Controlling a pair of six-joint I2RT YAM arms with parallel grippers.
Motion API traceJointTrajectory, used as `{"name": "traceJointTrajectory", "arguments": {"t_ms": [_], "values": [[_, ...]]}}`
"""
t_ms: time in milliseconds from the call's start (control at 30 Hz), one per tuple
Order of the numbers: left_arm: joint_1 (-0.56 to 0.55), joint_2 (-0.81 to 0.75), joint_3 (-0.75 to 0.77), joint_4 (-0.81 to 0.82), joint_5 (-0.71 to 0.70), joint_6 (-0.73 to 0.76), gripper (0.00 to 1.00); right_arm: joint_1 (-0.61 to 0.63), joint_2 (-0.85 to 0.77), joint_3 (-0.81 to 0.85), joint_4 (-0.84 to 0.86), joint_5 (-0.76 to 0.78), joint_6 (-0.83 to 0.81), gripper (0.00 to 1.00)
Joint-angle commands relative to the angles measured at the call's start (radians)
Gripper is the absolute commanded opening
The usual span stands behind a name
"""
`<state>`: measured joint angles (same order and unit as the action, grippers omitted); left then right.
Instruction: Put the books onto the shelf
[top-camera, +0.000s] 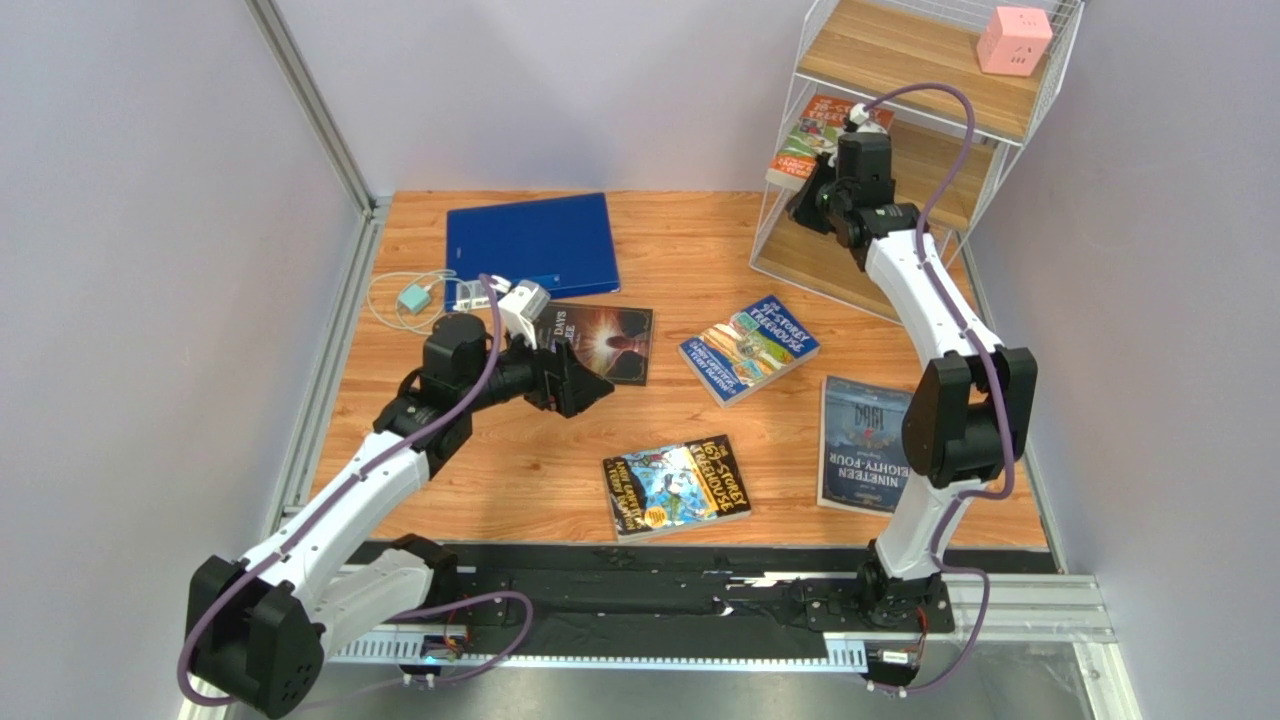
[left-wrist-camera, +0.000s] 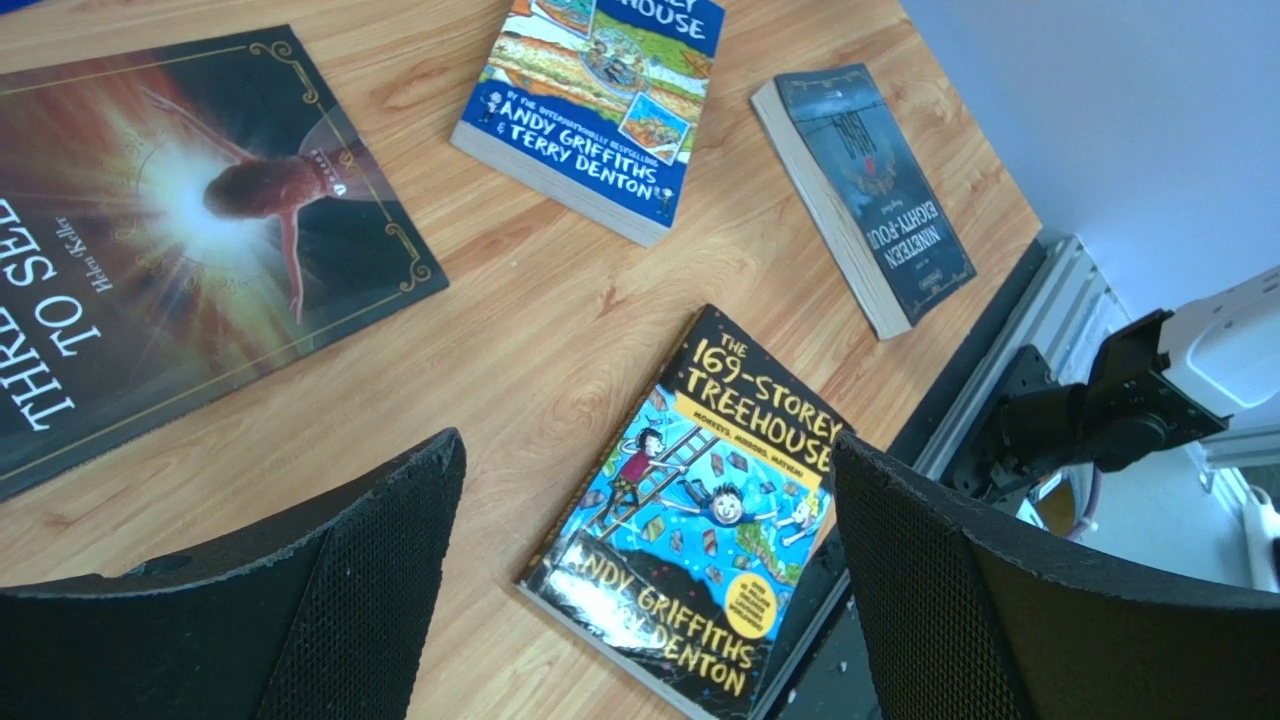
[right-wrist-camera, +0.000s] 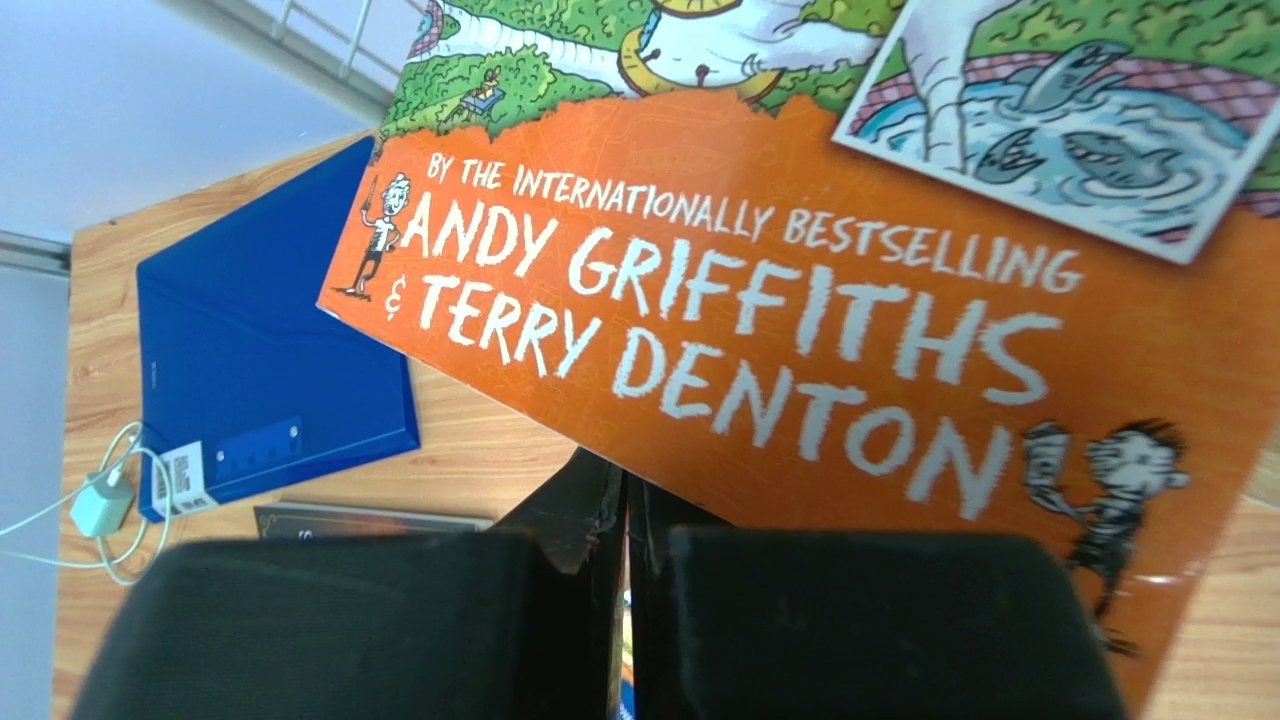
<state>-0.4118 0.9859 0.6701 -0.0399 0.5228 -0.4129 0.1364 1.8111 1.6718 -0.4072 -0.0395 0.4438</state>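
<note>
Top external. Shows the left gripper (top-camera: 583, 378) at centre left, jaws wide and empty, near "Three Days to See" (top-camera: 609, 333). Shows the blue cartoon-cover book (top-camera: 748, 348), dark cartoon-cover book (top-camera: 676, 485) and "Nineteen Eighty-Four" (top-camera: 861, 443) flat on the table (top-camera: 496, 450), mid-frame. Puts the right gripper (top-camera: 812, 195) at upper right, jaws pressed shut against the orange "Treehouse" book (top-camera: 812, 132), seemingly partway onto the middle board of the shelf (top-camera: 894, 60). Could tip that book off the front edge if pushed askew. Hides the contact behind the wrist: pinch or push, cannot tell.

left arm (top-camera: 361, 473) — raised, reaching forward, fingers (left-wrist-camera: 301, 600) spread wide | right arm (top-camera: 920, 282) — raised, extended, fingers (right-wrist-camera: 346, 630) pressed together
</note>
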Motion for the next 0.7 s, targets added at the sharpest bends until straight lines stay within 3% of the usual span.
{"name": "traceJointTrajectory", "arguments": {"t_ms": [0, 200, 400, 467, 667], "values": [[-0.001, -0.027, 0.013, -0.008, -0.004, 0.020, 0.95, 0.002, 0.036, 0.080, 0.007, 0.038, -0.036, 0.02], [-0.001, -0.020, -0.009, -0.028, -0.029, 0.039, 0.96, 0.014, -0.079, -0.036, 0.001, -0.101, -0.036, 0.09], [-0.001, 0.057, -0.010, -0.074, -0.076, 0.054, 0.97, 0.034, -0.318, -0.361, 0.028, -0.195, 0.006, 0.19], [-0.002, 0.098, -0.007, -0.081, -0.084, 0.045, 0.96, 0.046, -0.378, -0.470, 0.030, -0.227, 0.024, 0.24], [-0.036, 0.178, -0.018, -0.113, -0.167, 0.002, 0.94, 0.074, -0.579, -0.688, -0.041, -0.339, 0.094, 0.52]]}}
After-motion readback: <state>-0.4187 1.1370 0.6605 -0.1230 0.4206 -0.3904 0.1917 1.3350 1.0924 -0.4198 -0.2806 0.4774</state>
